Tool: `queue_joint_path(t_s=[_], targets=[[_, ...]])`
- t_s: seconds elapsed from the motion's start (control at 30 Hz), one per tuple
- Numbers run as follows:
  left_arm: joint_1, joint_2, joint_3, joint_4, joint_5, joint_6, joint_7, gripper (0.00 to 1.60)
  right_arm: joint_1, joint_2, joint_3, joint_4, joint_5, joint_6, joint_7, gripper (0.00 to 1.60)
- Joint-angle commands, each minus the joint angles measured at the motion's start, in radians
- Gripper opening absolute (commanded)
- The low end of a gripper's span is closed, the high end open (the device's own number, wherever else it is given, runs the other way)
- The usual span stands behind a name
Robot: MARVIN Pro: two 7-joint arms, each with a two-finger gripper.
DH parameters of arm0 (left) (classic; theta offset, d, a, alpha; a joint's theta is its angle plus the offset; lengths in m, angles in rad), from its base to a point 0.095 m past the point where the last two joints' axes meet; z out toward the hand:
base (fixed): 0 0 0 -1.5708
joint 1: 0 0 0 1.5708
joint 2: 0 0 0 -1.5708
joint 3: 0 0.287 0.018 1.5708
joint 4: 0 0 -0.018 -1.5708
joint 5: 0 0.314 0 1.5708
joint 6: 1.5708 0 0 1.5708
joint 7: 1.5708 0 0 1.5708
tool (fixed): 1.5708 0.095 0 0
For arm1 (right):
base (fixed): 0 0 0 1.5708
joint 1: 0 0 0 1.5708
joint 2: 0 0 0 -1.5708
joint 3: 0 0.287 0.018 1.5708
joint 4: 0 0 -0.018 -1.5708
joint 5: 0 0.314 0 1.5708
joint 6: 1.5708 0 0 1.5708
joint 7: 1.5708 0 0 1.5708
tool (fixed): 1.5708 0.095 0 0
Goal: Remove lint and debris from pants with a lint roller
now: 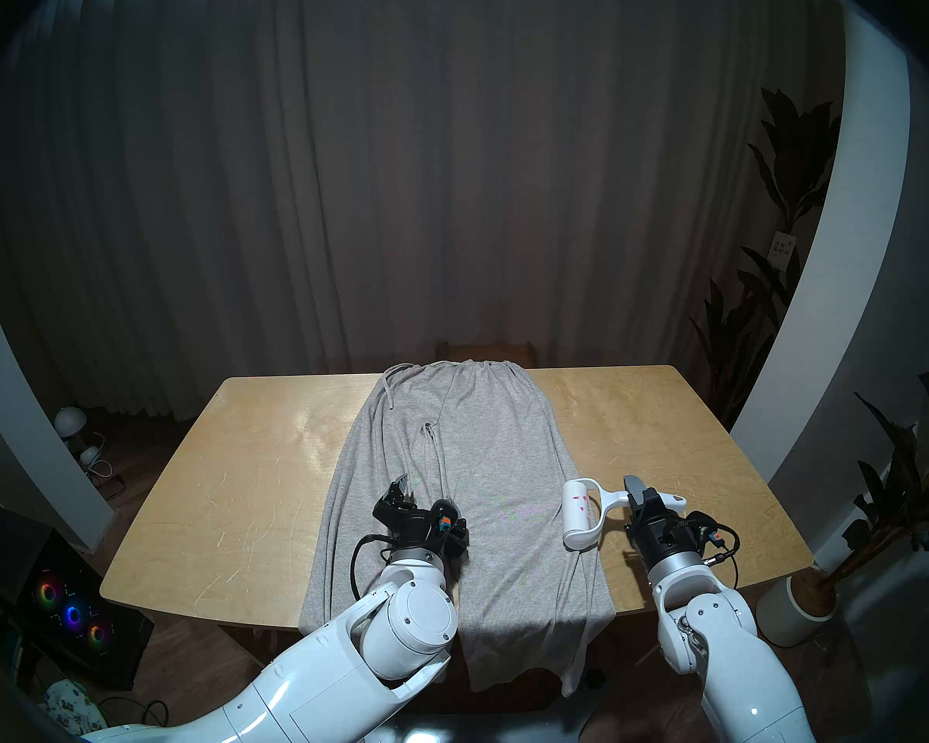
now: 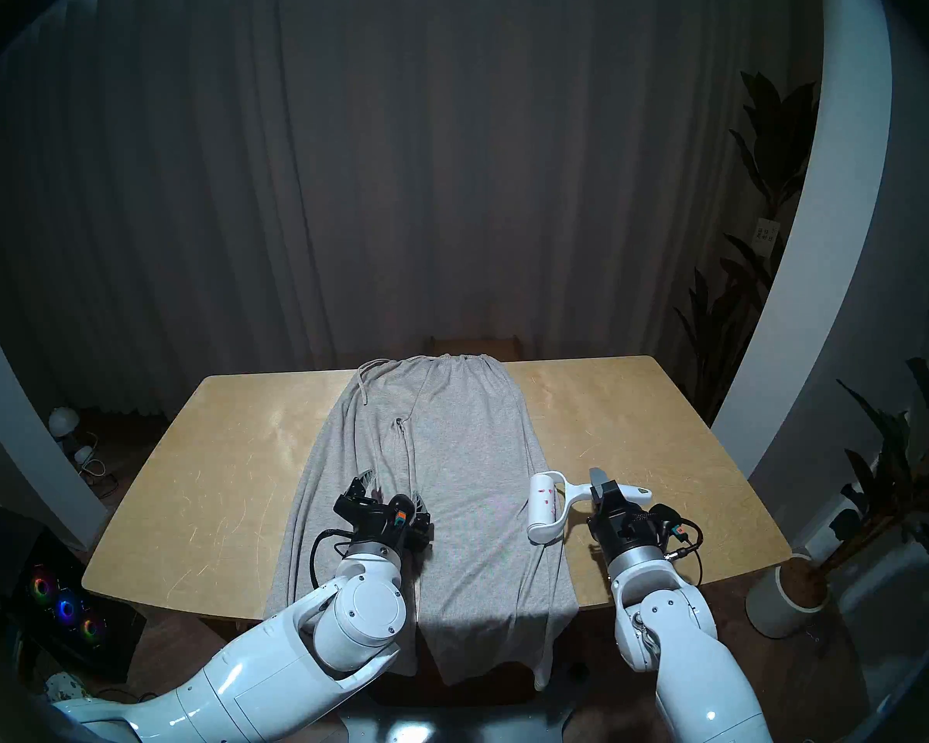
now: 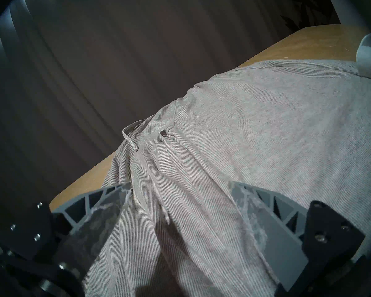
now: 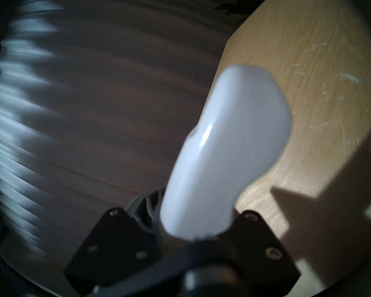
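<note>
Light plywood tabletop with rounded corners, scuffed, fills lower centre of the head views. Grey pleated curtain spans the whole back. Dark leafy potted plant upper right; second one in a white cylindrical pot lower right. Black PC case with three RGB fans lower left. Small white mushroom lamp on floor, left edge.
</note>
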Motion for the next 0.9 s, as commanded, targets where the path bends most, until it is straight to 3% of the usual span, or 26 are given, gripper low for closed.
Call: queue_joint_path(t_s=[0.0,0.17,0.33,0.73,0.87], targets=[[0.000,0.002,0.009,0.025,0.001,0.007,-0.010,1.60,0.045,-0.032,0.064,-0.023,0.102,0.011,-0.046,0.00],[-0.009,-0.017,-0.002,0.032,-0.006,0.015,0.000,1.60,0.133,-0.089,0.129,-0.008,0.243,0.000,-0.132,0.00],[-0.010,-0.027,-0.014,0.009,-0.020,-0.011,0.005,1.60,0.179,-0.088,0.173,-0.024,0.325,-0.008,-0.182,0.00],[-0.026,-0.048,-0.083,-0.169,-0.061,-0.225,0.031,1.60,0.302,-0.084,0.191,0.021,0.414,-0.030,-0.265,0.00],[-0.030,-0.045,-0.105,-0.196,-0.059,-0.259,0.050,1.60,0.321,-0.078,0.175,0.043,0.417,-0.025,-0.282,0.00]])
